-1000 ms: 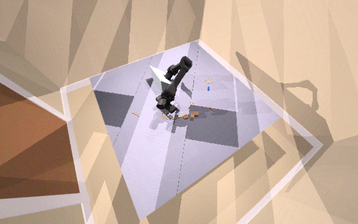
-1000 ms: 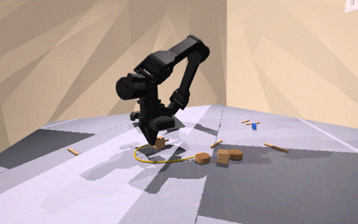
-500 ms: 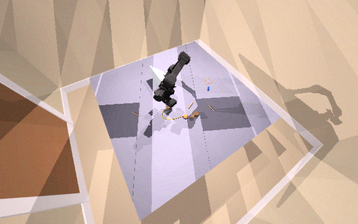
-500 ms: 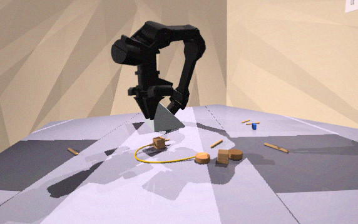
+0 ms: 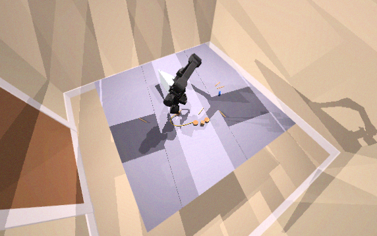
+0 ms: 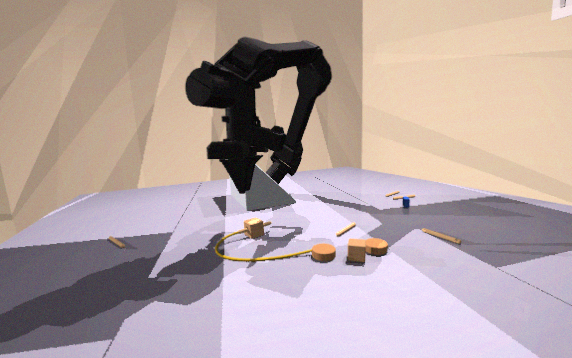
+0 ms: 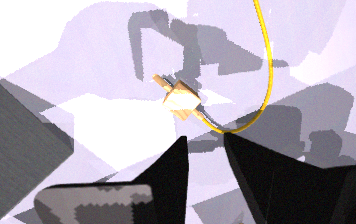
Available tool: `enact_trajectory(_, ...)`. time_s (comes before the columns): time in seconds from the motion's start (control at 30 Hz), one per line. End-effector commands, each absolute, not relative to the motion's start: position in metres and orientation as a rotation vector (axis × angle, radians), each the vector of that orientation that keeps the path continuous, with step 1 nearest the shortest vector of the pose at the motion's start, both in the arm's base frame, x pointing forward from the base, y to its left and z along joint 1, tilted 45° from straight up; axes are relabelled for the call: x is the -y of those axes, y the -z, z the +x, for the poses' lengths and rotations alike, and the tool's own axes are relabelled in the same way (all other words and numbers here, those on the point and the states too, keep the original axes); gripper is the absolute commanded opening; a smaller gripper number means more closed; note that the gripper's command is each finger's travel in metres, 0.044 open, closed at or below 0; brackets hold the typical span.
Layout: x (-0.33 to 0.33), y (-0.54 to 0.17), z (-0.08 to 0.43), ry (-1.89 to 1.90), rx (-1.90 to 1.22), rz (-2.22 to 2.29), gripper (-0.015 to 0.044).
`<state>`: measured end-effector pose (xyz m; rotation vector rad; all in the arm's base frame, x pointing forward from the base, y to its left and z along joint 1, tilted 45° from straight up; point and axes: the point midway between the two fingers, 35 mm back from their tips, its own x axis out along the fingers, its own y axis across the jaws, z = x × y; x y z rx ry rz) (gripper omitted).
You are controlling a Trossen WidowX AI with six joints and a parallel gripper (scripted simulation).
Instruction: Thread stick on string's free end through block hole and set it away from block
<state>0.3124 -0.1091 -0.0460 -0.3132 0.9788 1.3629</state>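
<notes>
The stick (image 6: 267, 224) (image 7: 159, 81) lies through the block (image 5: 179, 113) (image 6: 254, 228) (image 7: 182, 100), its tip out at one side and its string end just out at the other; the string has not gone through. The block rests on the table (image 5: 211, 142) (image 6: 300, 320) (image 7: 110, 65). The gripper (image 5: 174, 112) (image 6: 243, 192) (image 7: 205, 140) hangs above the table near the block, its fingers parted a little, with nothing between them.

The string (image 5: 178, 125) (image 6: 250, 259) (image 7: 271, 65) curves round to the button (image 5: 195, 122) (image 6: 323, 252). Near the button stand a cube (image 5: 202, 124) (image 6: 356, 250) and a second disc (image 5: 207, 120) (image 6: 376, 246), close together; whether they touch is unclear. A short stick (image 5: 200, 111) (image 6: 346, 229) lies between the block and a longer stick (image 5: 223, 114) (image 6: 441, 236). Another stick (image 5: 143, 120) (image 6: 116, 242) is well apart, across from these. Farther off, two thin sticks (image 5: 220, 88) (image 6: 404, 197) lie near a blue piece (image 5: 219, 93) (image 6: 406, 202). A grey wedge (image 5: 166, 79) (image 6: 267, 192) (image 7: 30, 145) stands behind the gripper in the exterior view, partly covered by it.

From the top, the stick and block are too small to make out well. The hole itself is hidden.
</notes>
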Motion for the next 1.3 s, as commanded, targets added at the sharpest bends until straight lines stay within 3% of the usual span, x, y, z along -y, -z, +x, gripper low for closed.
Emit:
enact_trajectory(0.0,0.099,0.040,0.307,-1.031,-1.318,0.131,0.0124)
enact_trajectory(0.3,0.088,0.031,0.300,-0.414,-1.687,0.767,0.0124)
enact_trajectory(0.77,0.076,0.023,0.292,0.400,-1.865,1.405,0.0124)
enact_trajectory(1.27,0.076,0.023,0.292,0.428,-1.867,1.424,0.0124)
